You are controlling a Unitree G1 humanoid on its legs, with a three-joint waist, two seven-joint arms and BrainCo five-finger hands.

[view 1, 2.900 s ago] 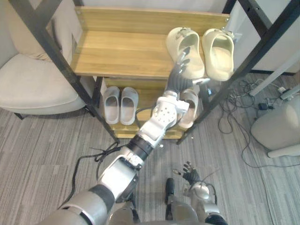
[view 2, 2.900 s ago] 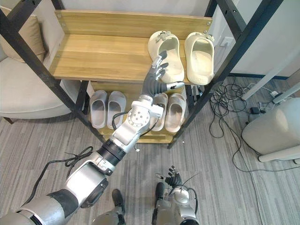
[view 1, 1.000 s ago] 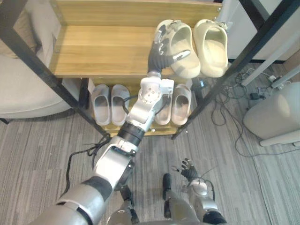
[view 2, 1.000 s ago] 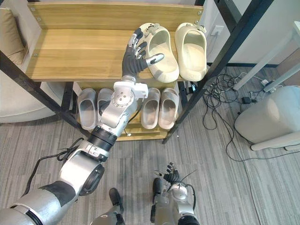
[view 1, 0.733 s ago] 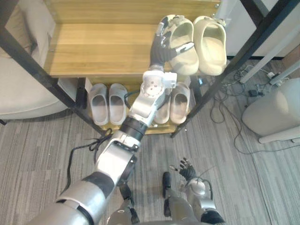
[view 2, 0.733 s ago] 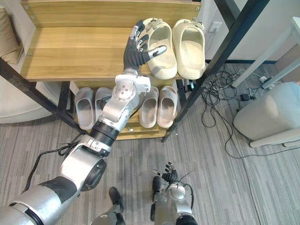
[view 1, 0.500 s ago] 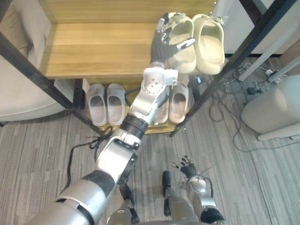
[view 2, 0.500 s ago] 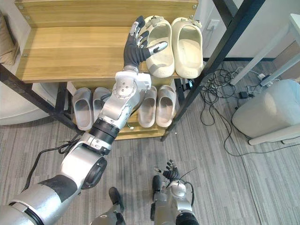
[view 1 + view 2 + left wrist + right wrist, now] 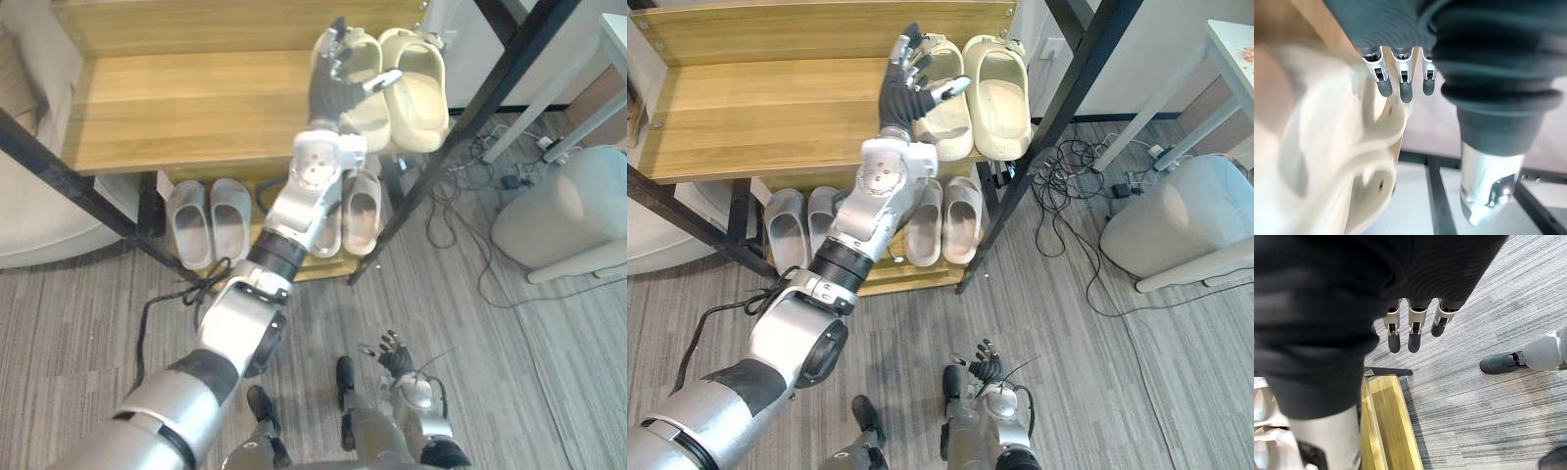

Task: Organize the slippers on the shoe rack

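You have the left hand raised at the top shelf of the shoe rack, at the right end of the shelf. There a pair of cream slippers stands side by side, toes toward the back. The hand is at the left cream slipper; the right cream slipper is just beside it and touches it along the side. The fingers of this hand are straight and spread, so the hand is released and grasps nothing. The thumb reaches across the opening of the left cream slipper. In the left wrist view the fingertips are very close to the rim of that slipper, but I cannot tell whether they touch it.

On the lower shelf you see two more pairs. The grey slippers stand at the left, and the beige slippers stand at the right, below the cream pair; your left arm crosses in front of one of the beige ones.

Your right hand hangs low over the floor, well apart from the rack. Its fingers are straight and relaxed and hold nothing.

To the right of the rack, cables lie on the floor, and a white pouf stands near them.
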